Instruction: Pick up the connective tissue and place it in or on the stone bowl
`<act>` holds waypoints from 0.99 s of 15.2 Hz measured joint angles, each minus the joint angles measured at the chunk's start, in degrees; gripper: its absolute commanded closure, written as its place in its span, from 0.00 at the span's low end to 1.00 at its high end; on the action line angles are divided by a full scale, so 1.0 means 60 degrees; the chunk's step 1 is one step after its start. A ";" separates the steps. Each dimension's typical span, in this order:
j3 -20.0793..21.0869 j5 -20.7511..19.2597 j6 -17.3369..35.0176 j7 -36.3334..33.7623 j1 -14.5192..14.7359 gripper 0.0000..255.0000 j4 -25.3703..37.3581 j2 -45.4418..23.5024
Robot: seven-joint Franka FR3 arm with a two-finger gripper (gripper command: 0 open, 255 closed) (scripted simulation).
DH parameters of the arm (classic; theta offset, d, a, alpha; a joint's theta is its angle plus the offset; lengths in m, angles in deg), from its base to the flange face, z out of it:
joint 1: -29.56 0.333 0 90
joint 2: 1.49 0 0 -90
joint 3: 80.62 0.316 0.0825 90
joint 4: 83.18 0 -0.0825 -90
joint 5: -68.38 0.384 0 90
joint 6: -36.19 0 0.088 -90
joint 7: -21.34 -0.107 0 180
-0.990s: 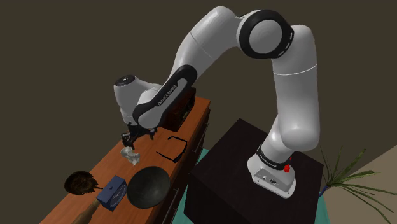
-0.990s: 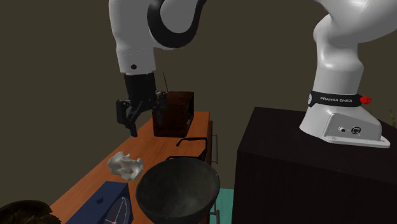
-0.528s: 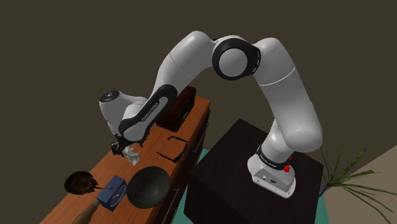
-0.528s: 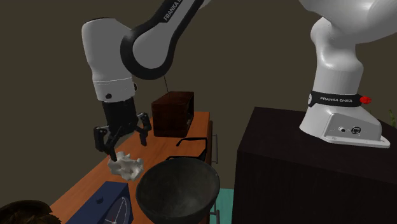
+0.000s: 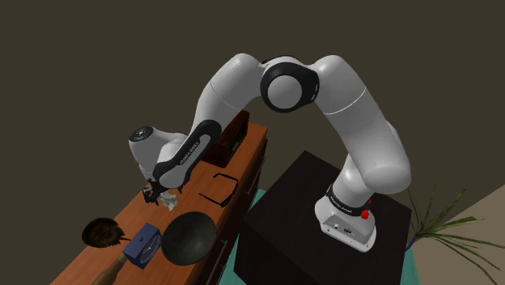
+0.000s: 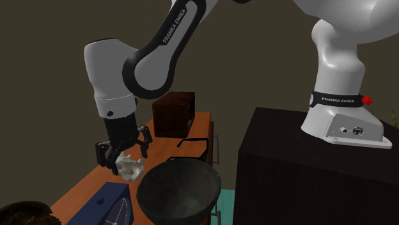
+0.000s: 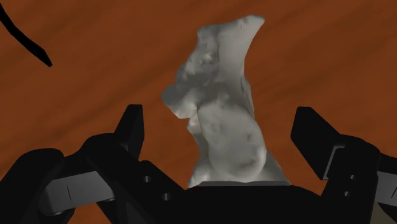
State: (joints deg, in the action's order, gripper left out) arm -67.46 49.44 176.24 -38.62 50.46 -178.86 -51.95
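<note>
Wooden tabletop [image 7: 95,95] | jaws wide — straddling pale lumpy tissue [image 7: 222,114], not touching

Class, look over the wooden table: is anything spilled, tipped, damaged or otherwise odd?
Nothing stands out. The pale lumpy tissue lies on the table between the open fingers of the gripper, untouched by them, and the dark bowl sits upright.

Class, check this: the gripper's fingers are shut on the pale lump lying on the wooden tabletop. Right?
No. The wrist view shows the gripper open, its fingers apart on either side of the pale lump, which does lie on the wooden tabletop.
</note>
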 measured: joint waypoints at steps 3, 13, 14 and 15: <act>-0.0010 -0.0008 0.0025 -0.0001 0.0003 0.00 0.0015 -0.0036; -0.0013 -0.0009 0.0025 0.0001 0.0000 1.00 0.0022 -0.0037; -0.0013 -0.0009 0.0025 0.0000 0.0000 1.00 0.0019 -0.0036; -0.0013 -0.0009 0.0025 0.0001 0.0000 1.00 0.0019 -0.0034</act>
State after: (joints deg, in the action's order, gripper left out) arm -67.54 49.38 176.39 -38.62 50.46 -178.75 -52.16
